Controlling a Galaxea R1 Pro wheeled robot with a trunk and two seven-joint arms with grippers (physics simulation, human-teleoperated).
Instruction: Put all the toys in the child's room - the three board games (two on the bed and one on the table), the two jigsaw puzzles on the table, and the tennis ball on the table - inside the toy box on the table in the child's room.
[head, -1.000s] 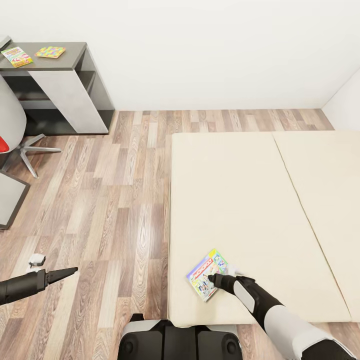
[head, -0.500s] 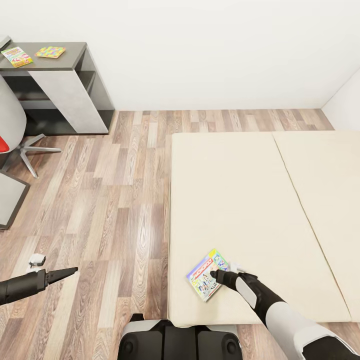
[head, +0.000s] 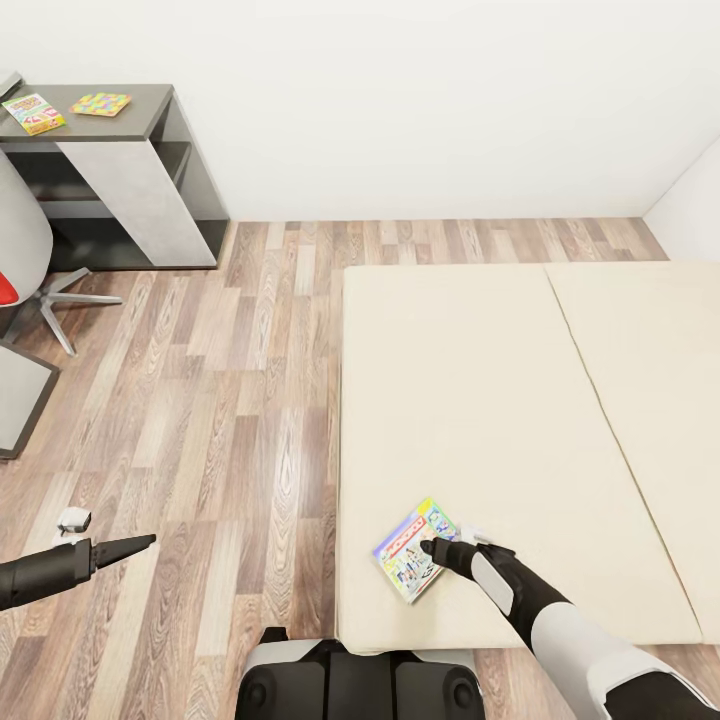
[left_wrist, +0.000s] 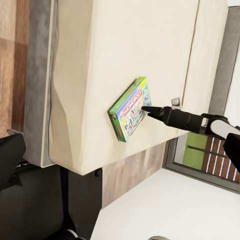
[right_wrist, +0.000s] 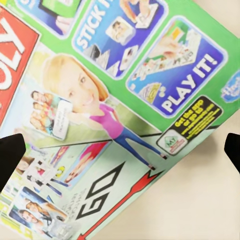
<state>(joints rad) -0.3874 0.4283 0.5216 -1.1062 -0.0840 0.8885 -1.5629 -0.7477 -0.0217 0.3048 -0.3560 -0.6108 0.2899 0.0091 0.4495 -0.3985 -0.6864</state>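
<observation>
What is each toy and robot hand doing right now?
Green-edged board game: lying flat near the bed's corner, not lifted.
Right gripper: open, right over the game.
Left gripper: in the air above the floor; open or shut, can't tell.
Jigsaw puzzle: flat on the table.
Skip-Bo game: flat on the table.

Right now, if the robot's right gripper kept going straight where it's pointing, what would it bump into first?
Most likely the green-edged board game on the bed. The right gripper points at its cover, with the open fingertips on either side.
</observation>
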